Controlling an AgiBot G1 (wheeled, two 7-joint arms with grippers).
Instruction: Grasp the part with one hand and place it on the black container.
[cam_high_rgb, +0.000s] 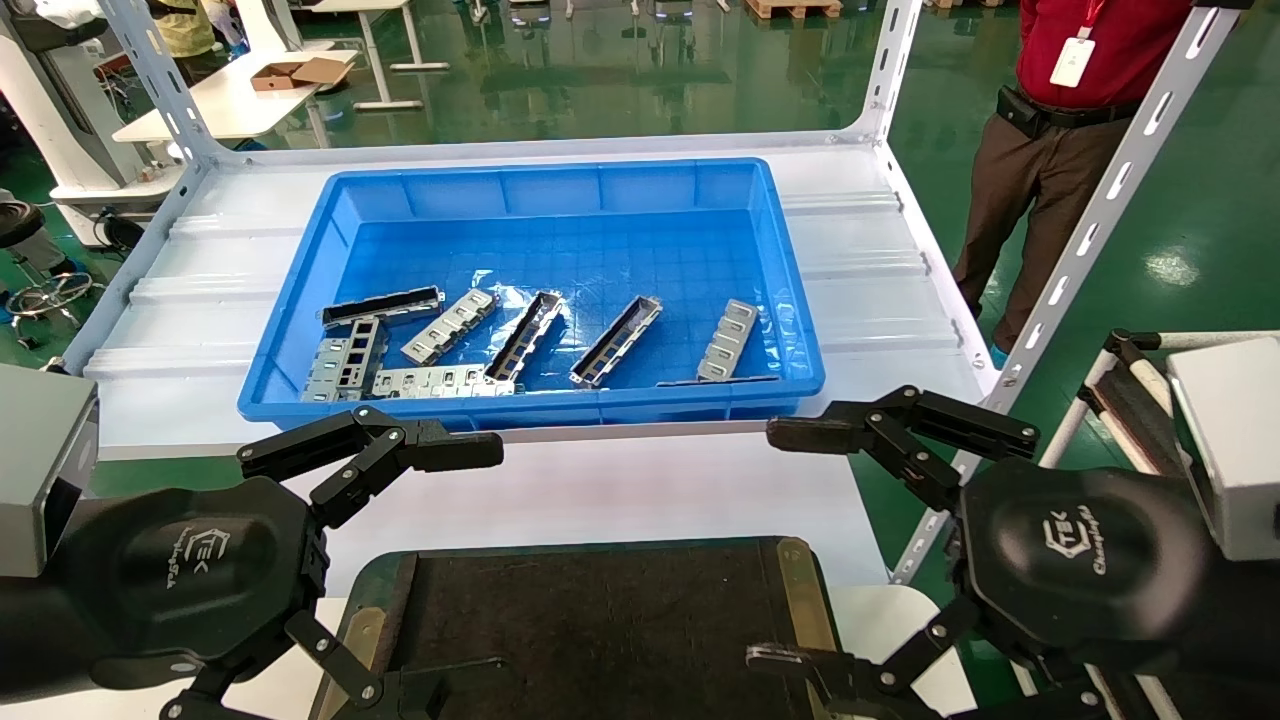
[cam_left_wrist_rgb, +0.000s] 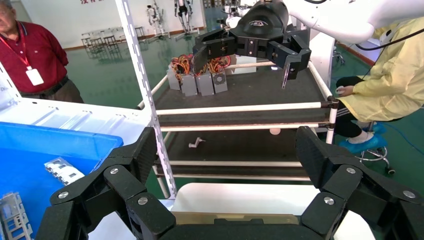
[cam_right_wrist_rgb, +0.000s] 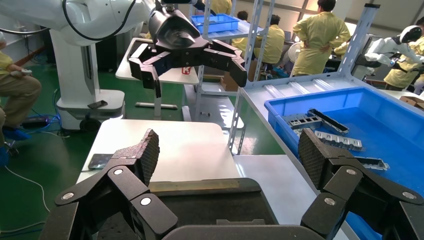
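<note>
Three slim metal channels, each a part, lie in the blue bin (cam_high_rgb: 290, 340): one in the middle (cam_high_rgb: 615, 340), one to its right (cam_high_rgb: 523, 335), one at the far left (cam_high_rgb: 382, 306). The black container (cam_high_rgb: 600, 620) sits at the near edge of the white table, between my two hands. My left gripper (cam_high_rgb: 480, 565) hangs open over the container's left end, empty. My right gripper (cam_high_rgb: 765, 545) hangs open over its right end, also empty. The left wrist view (cam_left_wrist_rgb: 225, 147) and right wrist view (cam_right_wrist_rgb: 228, 150) show nothing between the jaws, with the container's brass strip (cam_right_wrist_rgb: 190, 186) below.
Wider flat silver plates (cam_high_rgb: 450, 325) (cam_high_rgb: 728, 340) lie among the channels in the bin. The bin stands on a white shelf with perforated uprights (cam_high_rgb: 1100, 210). A person in a red shirt (cam_high_rgb: 1060, 120) stands at the right. A cart (cam_left_wrist_rgb: 240, 90) stands to my right.
</note>
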